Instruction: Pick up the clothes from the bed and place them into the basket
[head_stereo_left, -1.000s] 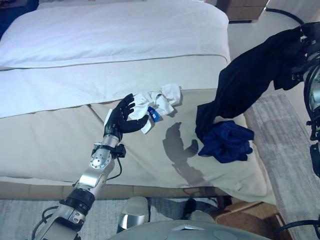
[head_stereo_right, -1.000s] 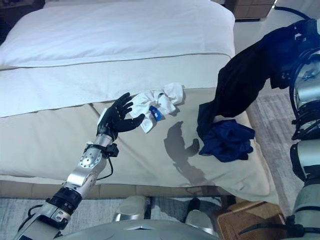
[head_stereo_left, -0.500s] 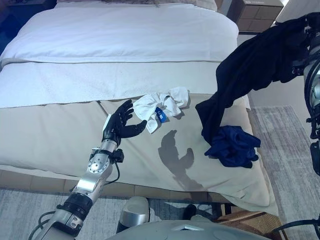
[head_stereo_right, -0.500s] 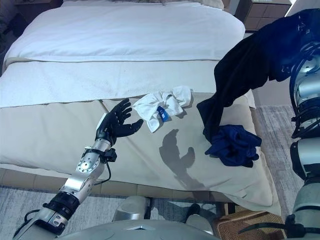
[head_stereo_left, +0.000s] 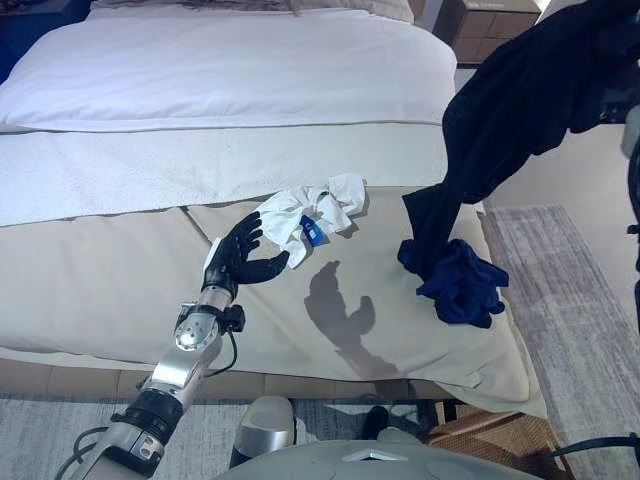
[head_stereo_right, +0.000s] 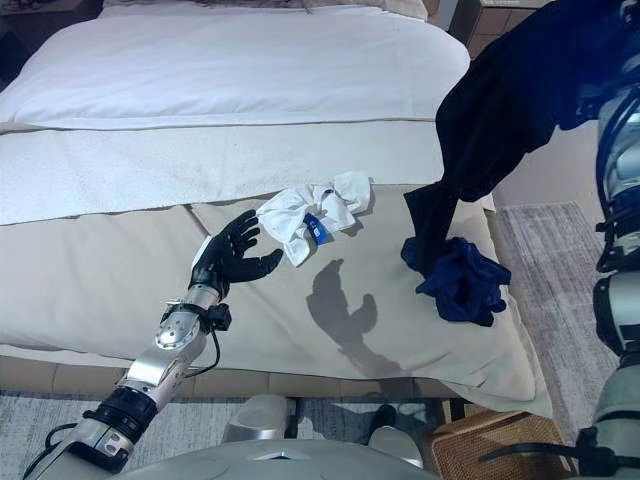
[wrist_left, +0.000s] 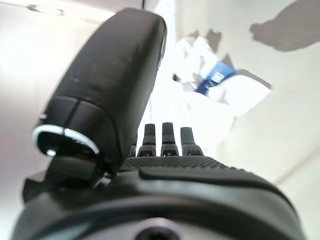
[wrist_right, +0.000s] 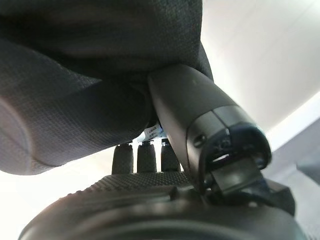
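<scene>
A: Where are the clothes, and by what are they held?

B: A dark garment is held aloft at the upper right of the frame, draped from the right hand; in the right wrist view the thumb and fingers are seen closed on the dark cloth. Its lower end hangs down to a navy bundle on the bed, right of centre; whether both are one piece cannot be told. A crumpled white garment with a blue tag lies at the frame's centre on the beige cover.

A: And the left hand?

B: The left hand is seen left of centre, well above the bed, with fingers spread wide and nothing held. The white garment lies below and beyond its fingertips, up and to the right of the hand; they are not in contact.

A: Which relation matters for the coming move?

B: The white garment's long axis runs from lower left to upper right, roughly in line with the left arm's reach, and its near end faces the palm. The left hand is plainly the nearer one; a move down and along that line would probably be needed. A wicker basket is glimpsed at the lower right corner, below the bed's edge.
</scene>
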